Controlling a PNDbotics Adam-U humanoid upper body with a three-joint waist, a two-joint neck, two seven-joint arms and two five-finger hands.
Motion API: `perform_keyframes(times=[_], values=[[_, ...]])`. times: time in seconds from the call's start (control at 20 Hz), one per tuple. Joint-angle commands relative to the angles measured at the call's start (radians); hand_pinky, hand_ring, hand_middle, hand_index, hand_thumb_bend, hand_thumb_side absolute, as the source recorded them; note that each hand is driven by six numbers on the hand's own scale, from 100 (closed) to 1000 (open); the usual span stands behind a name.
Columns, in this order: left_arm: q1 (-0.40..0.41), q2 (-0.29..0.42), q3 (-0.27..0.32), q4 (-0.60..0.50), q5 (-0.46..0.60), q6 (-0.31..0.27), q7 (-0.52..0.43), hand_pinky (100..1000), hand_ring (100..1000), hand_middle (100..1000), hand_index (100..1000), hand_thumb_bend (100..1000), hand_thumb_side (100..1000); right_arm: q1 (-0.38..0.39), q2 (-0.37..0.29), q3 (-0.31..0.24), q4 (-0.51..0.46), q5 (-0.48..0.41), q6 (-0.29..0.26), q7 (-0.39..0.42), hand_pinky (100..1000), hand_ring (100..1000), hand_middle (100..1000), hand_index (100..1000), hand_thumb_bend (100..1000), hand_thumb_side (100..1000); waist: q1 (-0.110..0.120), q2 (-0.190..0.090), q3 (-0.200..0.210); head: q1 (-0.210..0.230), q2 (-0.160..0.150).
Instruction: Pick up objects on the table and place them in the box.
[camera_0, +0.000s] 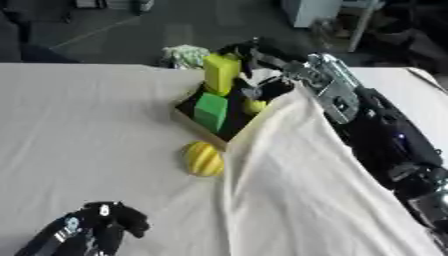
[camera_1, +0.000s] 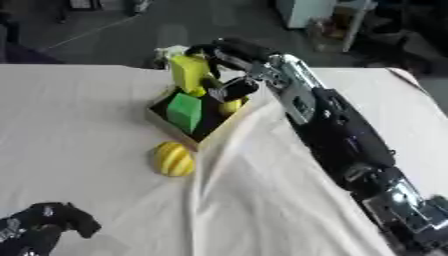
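The left hand (camera_0: 96, 225) hovers over the near left corner of the table (camera_0: 79, 125), well short of the box (camera_0: 188, 120), its fingers curled and holding nothing. A fold of the pale cloth (camera_0: 297, 190) rises to the right of it and runs up to the box's right side. A yellow ribbed ball (camera_0: 203, 158) lies on the cloth just in front of the box, near its front corner, apart from both hands. The box is shallow, with a dark inside and a tan rim. In it stand a green block (camera_0: 211, 111) toward the front and a small yellow round thing (camera_0: 255, 106) toward the right. Above the box's far end, the right hand (camera_1: 223, 75) reaches in from the right, its fingers closed round a tall yellow block (camera_0: 220, 74) held upright. A pale green thing (camera_0: 182, 54) lies beyond the box at the table's far edge.
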Motion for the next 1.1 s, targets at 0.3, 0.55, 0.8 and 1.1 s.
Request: perform_keyframes(times=[0.3, 0.55, 0.8, 1.1], values=[[-0.016, -0.006, -0.004, -0.021, 0.009, 0.003, -0.007, 720, 695, 540, 732, 100, 717, -0.067, 0.048, 0.025, 0.169, 0.128, 0.087, -0.117, 725, 652, 439, 576, 100, 184, 0.002, -0.014, 0.007, -0.009, -0.017], [-0.016, -0.005, -0.004, -0.021, 0.009, 0.003, -0.007, 720, 694, 539, 732, 100, 716, -0.061, 0.053, 0.046, 0.192, 0.208, 0.047, -0.156, 749, 688, 476, 635, 100, 218, 0.002, -0.015, 0.005, -0.006, -0.019], [-0.014, -0.004, -0.003, -0.021, 0.008, 0.004, -0.005, 719, 694, 539, 732, 100, 716, -0.052, 0.05, 0.029, 0.191, 0.289, -0.014, -0.154, 764, 715, 520, 728, 100, 223, 0.002, -0.015, -0.001, -0.003, -0.02], [-0.013, -0.002, 0.0, -0.021, 0.007, 0.003, -0.002, 719, 694, 539, 731, 100, 715, -0.041, 0.031, 0.029, 0.169, 0.377, -0.103, -0.113, 808, 783, 690, 895, 100, 267, 0.001, -0.016, -0.006, 0.001, -0.021]])
